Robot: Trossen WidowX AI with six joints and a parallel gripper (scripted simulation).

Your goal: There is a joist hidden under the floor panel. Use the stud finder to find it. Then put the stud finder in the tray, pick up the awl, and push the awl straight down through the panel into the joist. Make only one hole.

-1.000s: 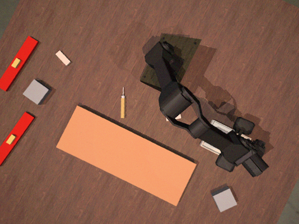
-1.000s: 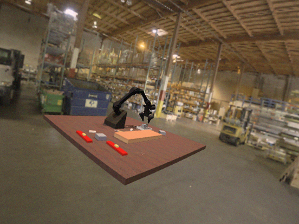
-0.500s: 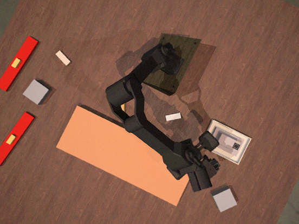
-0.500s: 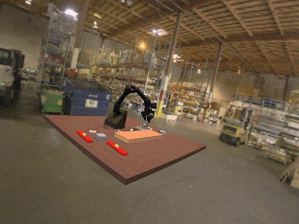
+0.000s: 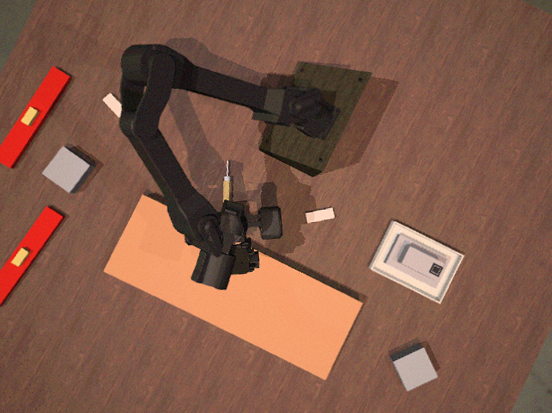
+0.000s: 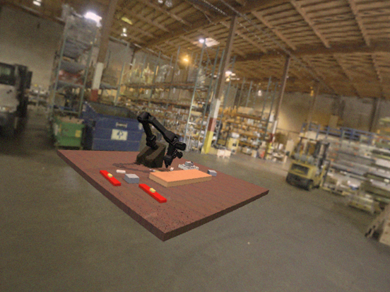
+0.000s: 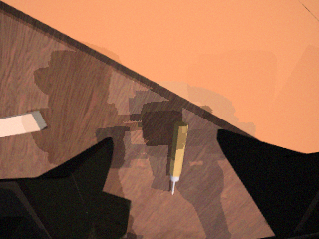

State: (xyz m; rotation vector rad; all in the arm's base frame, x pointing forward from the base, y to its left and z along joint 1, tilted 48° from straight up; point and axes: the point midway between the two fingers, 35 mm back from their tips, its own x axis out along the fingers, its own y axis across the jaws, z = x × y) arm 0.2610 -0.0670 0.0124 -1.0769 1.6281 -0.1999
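Room: warehouse with tall racking, a blue bin [image 6: 112,132] and a yellow forklift [image 6: 304,170] behind the table [image 5: 466,149] [image 6: 193,221]
Hand [image 5: 236,230] [image 6: 167,163] [image 7: 166,136]: spread wide, nothing between the fingers, pointing down
Awl [image 5: 226,187] [image 7: 178,151]: lying on the table under the hand, handle below the gap between the fingertips — not gripped
Panel [image 5: 278,302] [image 6: 182,177] [image 7: 199,40]: wide and orange, beside the awl, its near edge running close by the hand
Stud finder [image 5: 421,261] [image 6: 188,163]: in the tray [image 5: 405,280] [image 6: 185,168], well apart from the hand
White block [image 5: 319,215] [image 7: 22,124]: on the tray side of the hand, between hand and tray
Red bars: two [image 5: 48,86] [image 5: 42,227], each with a yellow piece — well apart from the hand, on the side away from the tray
Grey blocks: one [image 5: 67,169] [image 6: 131,178] near the red bars, one [image 5: 415,369] [image 6: 212,172] beside the tray
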